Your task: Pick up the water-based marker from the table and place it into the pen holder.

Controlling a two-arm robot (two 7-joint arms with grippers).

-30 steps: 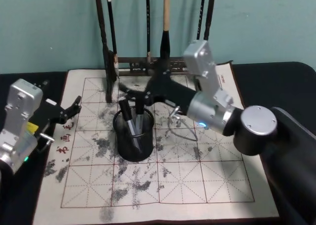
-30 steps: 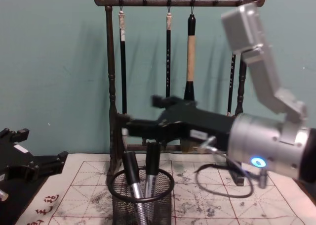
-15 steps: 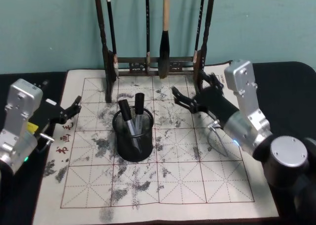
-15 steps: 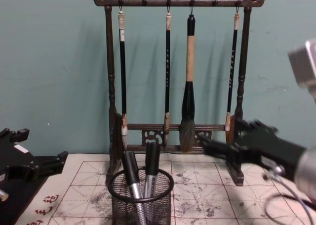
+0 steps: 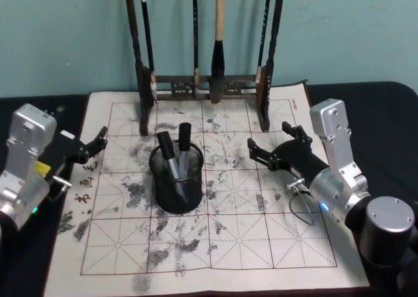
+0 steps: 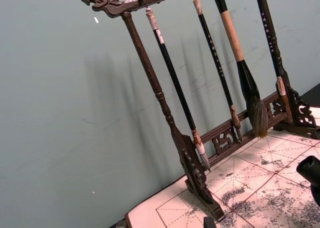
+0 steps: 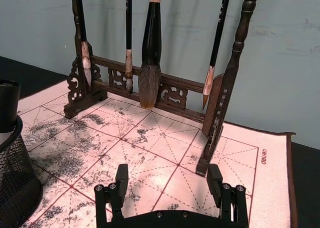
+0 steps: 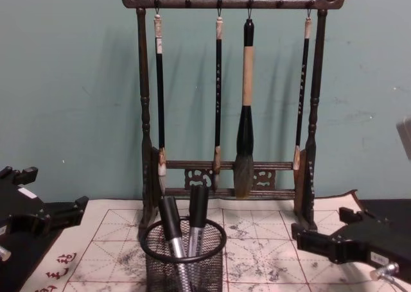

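Two markers [image 5: 171, 155] stand in the round black wire-mesh pen holder [image 5: 177, 187] mid-mat, with open room around it. Right gripper [image 5: 273, 148] hovers right of it, jaws wide and empty; left gripper [image 5: 91, 145] waits near the mat's [image 5: 261, 238] left edge, jaws wide.

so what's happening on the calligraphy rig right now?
Two markers stand in the pen holder on the mat. The right hand is open and empty, low over the mat to the holder's right, in front of the brush rack. The left hand sits idle and open at the mat's left edge.
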